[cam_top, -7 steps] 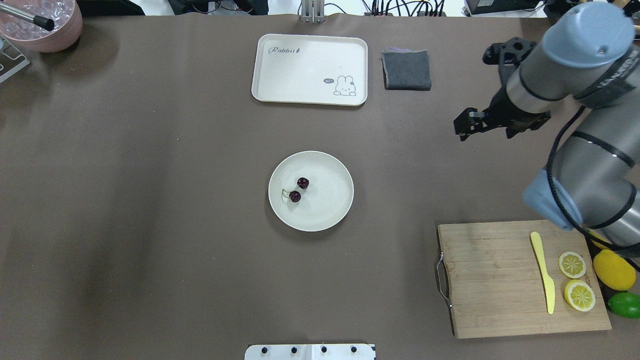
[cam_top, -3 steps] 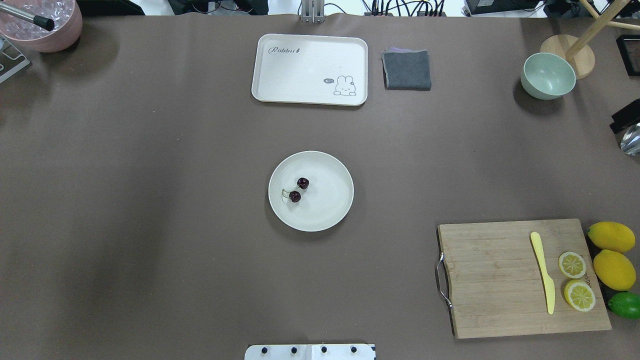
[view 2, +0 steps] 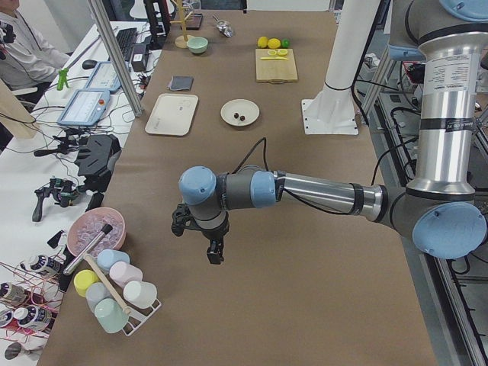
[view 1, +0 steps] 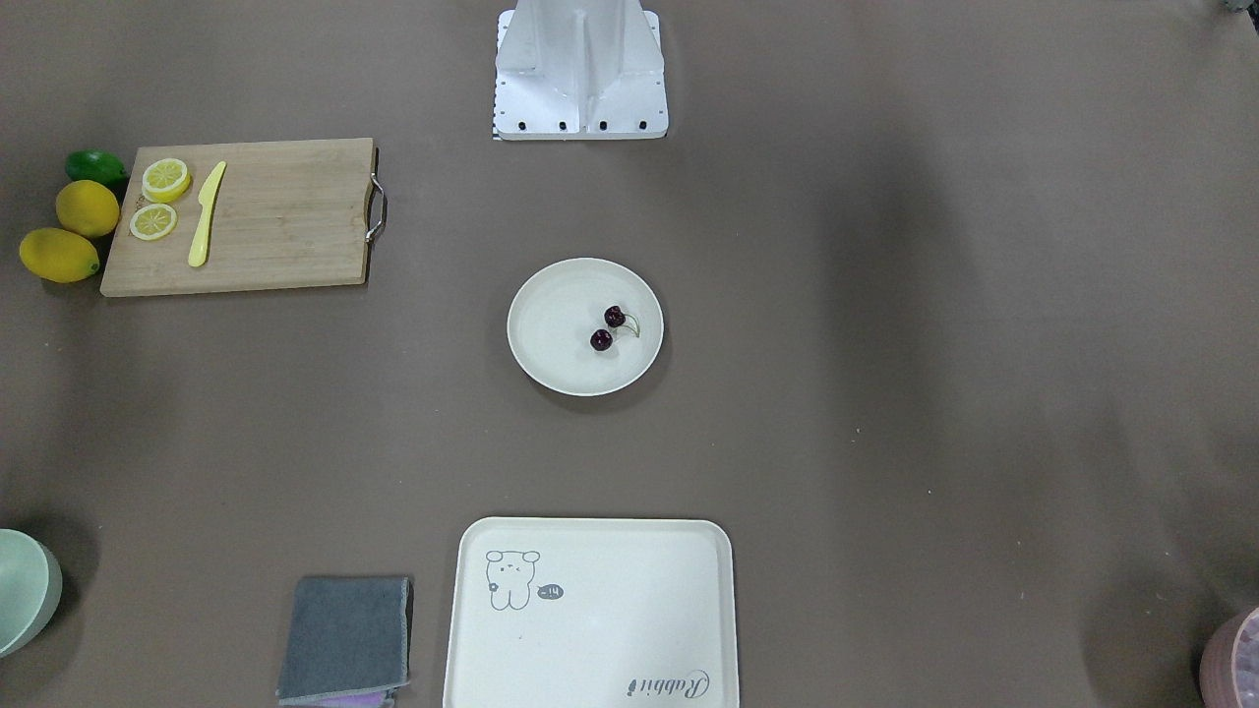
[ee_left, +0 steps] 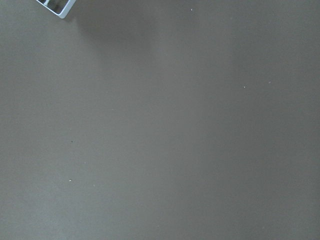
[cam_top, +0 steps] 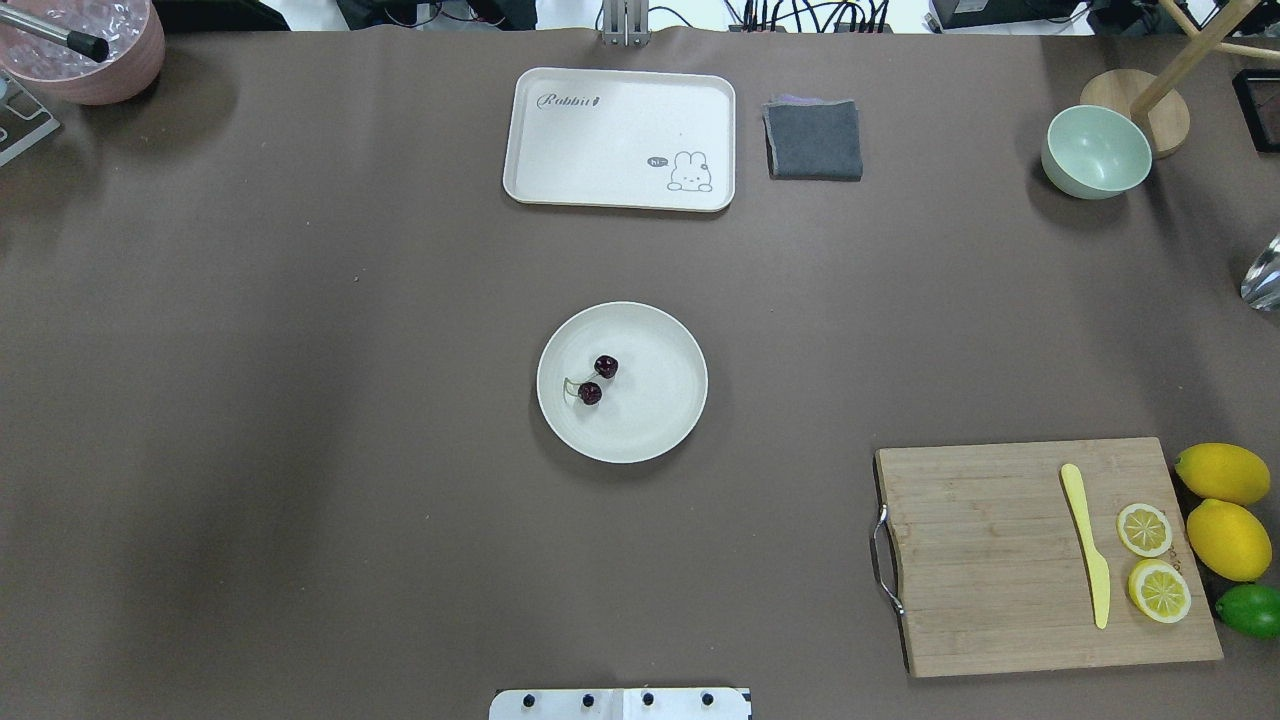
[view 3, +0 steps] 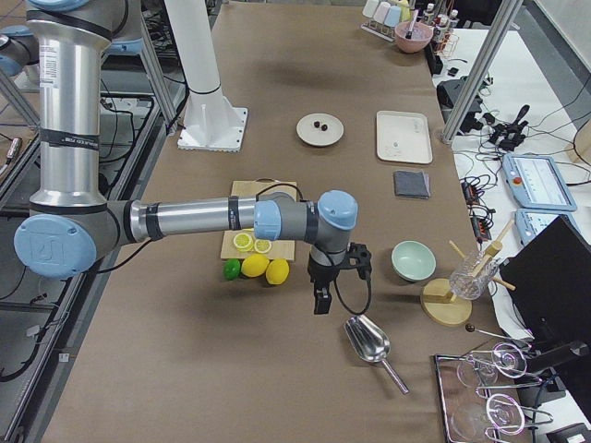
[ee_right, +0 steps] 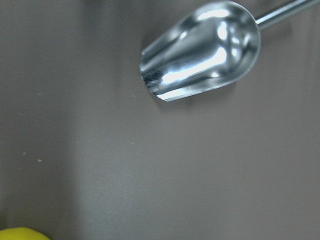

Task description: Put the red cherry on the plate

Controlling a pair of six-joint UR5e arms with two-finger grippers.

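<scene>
The red cherry [cam_top: 590, 393], a pair of dark glossy fruits on thin green stems, lies on the left half of the round cream plate [cam_top: 660, 410] at the table's middle. It also shows in the front-facing view, as the cherry [view 1: 601, 340] on the plate [view 1: 556, 339]. Neither gripper is near it. The left gripper [view 2: 213, 252] hangs over bare table at the left end. The right gripper [view 3: 320, 303] hangs past the lemons at the right end. Both show only in side views, so I cannot tell whether they are open or shut.
A cream tray [cam_top: 620, 138] and a grey cloth [cam_top: 814, 140] lie at the far side. A cutting board [cam_top: 990, 560] carries a yellow knife [cam_top: 1085, 545] and lemon slices, with lemons [cam_top: 1228, 540] beside it. A mint bowl [cam_top: 1095, 150] and a metal scoop [ee_right: 200, 50] are at the right end.
The right arm has swung out of the overhead view to the right, uncovering the mint bowl and a lemon. The cherry and plate have not moved.
</scene>
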